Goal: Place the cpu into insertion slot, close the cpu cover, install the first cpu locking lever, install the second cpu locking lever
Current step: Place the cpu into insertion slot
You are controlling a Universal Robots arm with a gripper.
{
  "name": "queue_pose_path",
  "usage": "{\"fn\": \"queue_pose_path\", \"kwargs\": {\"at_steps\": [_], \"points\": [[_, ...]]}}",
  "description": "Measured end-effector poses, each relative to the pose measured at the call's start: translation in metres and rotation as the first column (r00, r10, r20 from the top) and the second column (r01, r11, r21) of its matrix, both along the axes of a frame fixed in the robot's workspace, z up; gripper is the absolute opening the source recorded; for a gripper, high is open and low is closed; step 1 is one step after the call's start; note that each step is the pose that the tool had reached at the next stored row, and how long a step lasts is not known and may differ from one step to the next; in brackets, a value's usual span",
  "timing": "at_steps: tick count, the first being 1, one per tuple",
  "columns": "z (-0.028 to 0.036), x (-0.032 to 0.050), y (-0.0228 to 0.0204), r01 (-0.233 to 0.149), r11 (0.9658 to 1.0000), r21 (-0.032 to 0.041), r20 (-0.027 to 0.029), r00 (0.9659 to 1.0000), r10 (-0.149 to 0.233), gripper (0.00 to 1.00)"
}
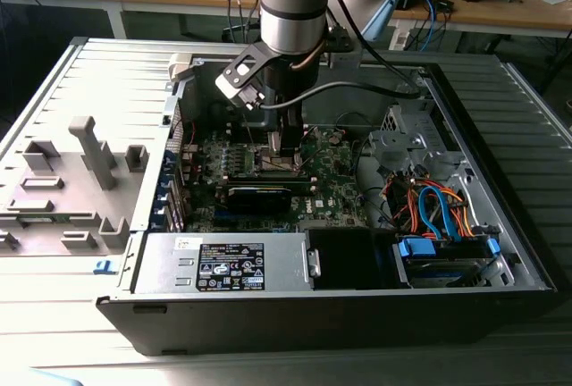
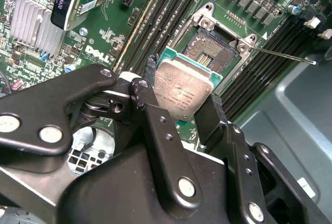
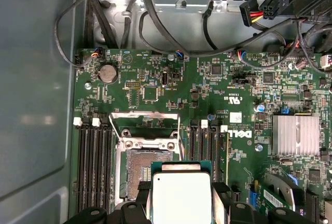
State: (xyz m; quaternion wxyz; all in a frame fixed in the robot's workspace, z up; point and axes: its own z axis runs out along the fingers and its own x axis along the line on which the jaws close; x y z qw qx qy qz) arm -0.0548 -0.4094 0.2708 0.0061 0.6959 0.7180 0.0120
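**While the cpu [image 2: 184, 92] hangs unseated: hazards**

While the gripper [image 2: 182, 85] clamps the cpu by opposite edges just over the insertion slot [image 2: 210, 53], near the motherboard's [image 3: 155, 86] middle, a skewed descent could bend contacts or foul the raised cpu cover [image 3: 145, 115]. The board lies flat in an open computer case [image 1: 500, 136]; cluttered benches [image 1: 518, 12] stand behind.

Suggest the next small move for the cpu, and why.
Probably shift the cpu sideways until centred over the slot, before lowering: the end effector grips it above the board, and in both wrist views it covers just one edge of the slot.
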Motion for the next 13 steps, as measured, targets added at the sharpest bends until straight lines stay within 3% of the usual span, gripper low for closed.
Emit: {"fn": "queue_pose_path", "kwargs": {"at_steps": [13], "points": [[-0.0021,0.0000,0.0000,0.011,0.9999,0.0000,0.0000,0.9999,-0.011,0.55]]}}
